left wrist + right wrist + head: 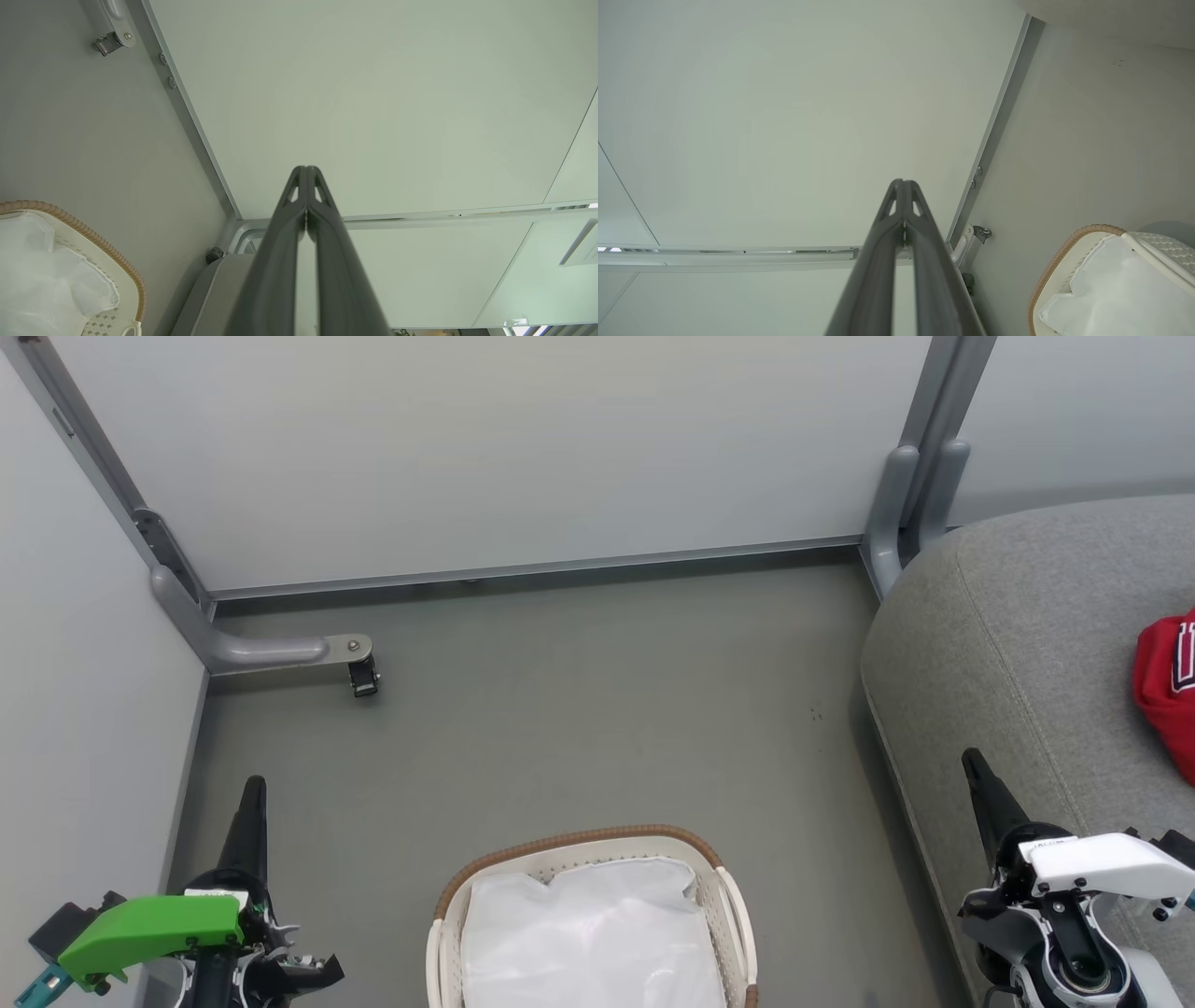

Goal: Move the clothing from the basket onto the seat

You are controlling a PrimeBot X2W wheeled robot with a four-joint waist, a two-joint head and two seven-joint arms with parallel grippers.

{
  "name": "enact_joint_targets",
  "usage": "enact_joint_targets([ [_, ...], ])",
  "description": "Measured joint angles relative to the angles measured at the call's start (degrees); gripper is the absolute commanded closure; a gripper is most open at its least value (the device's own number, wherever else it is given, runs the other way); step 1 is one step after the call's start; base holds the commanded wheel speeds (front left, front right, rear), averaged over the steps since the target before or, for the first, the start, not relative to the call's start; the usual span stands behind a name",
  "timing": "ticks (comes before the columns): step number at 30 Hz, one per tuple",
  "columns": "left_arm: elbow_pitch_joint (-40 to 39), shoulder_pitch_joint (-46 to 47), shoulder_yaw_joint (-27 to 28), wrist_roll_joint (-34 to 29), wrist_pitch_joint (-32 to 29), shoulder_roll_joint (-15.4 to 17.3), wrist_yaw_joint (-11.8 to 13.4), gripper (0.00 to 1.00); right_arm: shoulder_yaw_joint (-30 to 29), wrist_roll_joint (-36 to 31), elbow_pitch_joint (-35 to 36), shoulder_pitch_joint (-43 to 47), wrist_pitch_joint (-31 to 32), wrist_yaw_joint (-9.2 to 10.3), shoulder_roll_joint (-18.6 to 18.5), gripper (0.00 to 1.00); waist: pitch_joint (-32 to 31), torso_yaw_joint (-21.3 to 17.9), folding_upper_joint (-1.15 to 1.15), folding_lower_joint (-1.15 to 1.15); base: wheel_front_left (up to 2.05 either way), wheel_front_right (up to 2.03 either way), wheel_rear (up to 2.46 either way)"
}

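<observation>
Lying on the seat [1018,644], the clothing [1165,681] is seen as a bright red bundle with white trim. It is set well in from the cushion's rounded edge and is cut off by the head view's right border. The basket [579,841] is stood on the grey floor [579,709], apart from the seat's edge, and its white liner [588,933] is seen crumpled inside it. Over by the floor's far left corner, a small caster [364,678] is fixed under a grey frame foot.

The left gripper [254,786] is held above the floor's left edge, beside the pale wall panel [523,448], with its two dark fingers pressed together tip to tip and nothing pinched. The right gripper [971,758] is held above the seat's near edge, its fingers likewise pressed tight and empty. Both are seen well apart from basket and clothing.
</observation>
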State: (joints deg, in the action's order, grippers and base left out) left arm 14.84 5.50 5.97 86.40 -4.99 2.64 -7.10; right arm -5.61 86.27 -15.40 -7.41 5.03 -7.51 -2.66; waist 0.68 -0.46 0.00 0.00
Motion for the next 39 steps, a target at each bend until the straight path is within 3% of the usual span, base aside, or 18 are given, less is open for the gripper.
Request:
enact_joint_targets([
  [15,-0.7,0.2,0.5,5.8,-1.5,0.0,-0.3,1.0,-0.9,5.8,1.3,0.9,1.6,0.0,0.0,1.0,-0.5,0.4,0.0,0.0,0.0,0.0,0.0],
  [39,-0.8,0.4,0.5,5.9,-1.6,0.0,-0.3,1.0,-1.0,6.0,1.4,0.9,1.6,0.01,0.0,1.0,-0.5,0.5,0.0,0.0,0.0,0.0,0.0],
])
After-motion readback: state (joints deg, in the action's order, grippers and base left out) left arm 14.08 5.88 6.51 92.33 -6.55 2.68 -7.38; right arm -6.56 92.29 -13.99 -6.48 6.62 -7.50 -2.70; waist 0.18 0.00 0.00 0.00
